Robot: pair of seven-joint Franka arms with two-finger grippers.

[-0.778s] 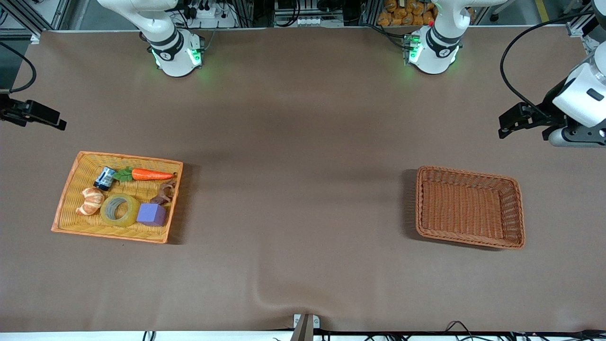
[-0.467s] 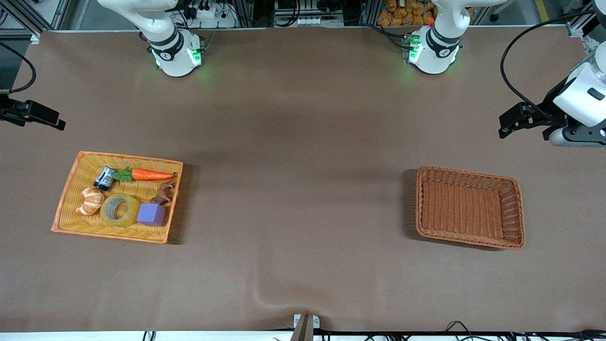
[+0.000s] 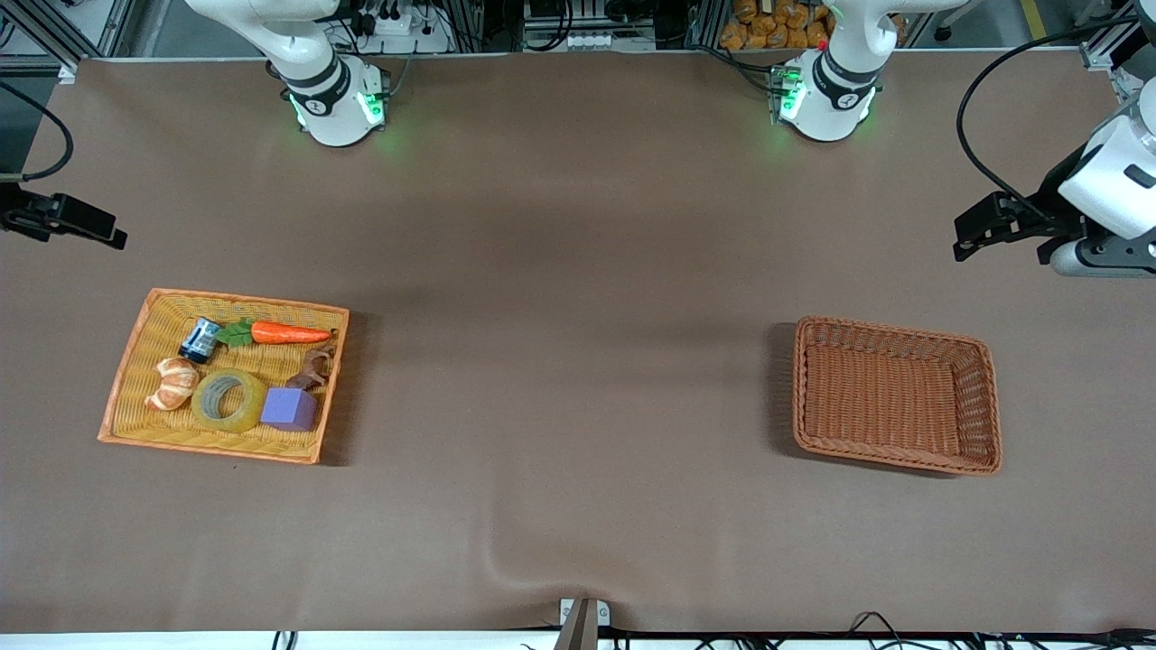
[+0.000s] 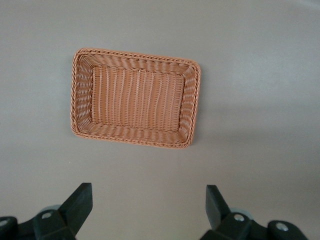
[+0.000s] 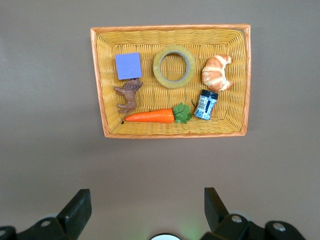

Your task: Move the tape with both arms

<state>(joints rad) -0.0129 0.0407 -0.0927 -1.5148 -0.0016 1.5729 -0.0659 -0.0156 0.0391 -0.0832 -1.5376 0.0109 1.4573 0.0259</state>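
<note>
The tape [image 3: 228,400] is a yellowish ring lying flat in the orange-rimmed yellow basket [image 3: 126,370] toward the right arm's end of the table. It sits between a croissant [image 3: 172,383] and a purple cube [image 3: 289,408]. It also shows in the right wrist view [image 5: 174,66]. My right gripper [image 5: 147,197] is open and empty, high above the table beside that basket [image 3: 90,227]. My left gripper [image 4: 148,192] is open and empty, high above the table near the brown wicker basket [image 3: 890,326], at the left arm's end [image 3: 980,236].
The yellow basket also holds a carrot [image 3: 284,333], a small can [image 3: 200,339] and a brown animal figure [image 3: 312,368]. The brown wicker basket [image 4: 80,95] holds nothing. Bare brown table lies between the two baskets.
The left arm's hand has not moved. The right arm and the things in the baskets have not moved.
</note>
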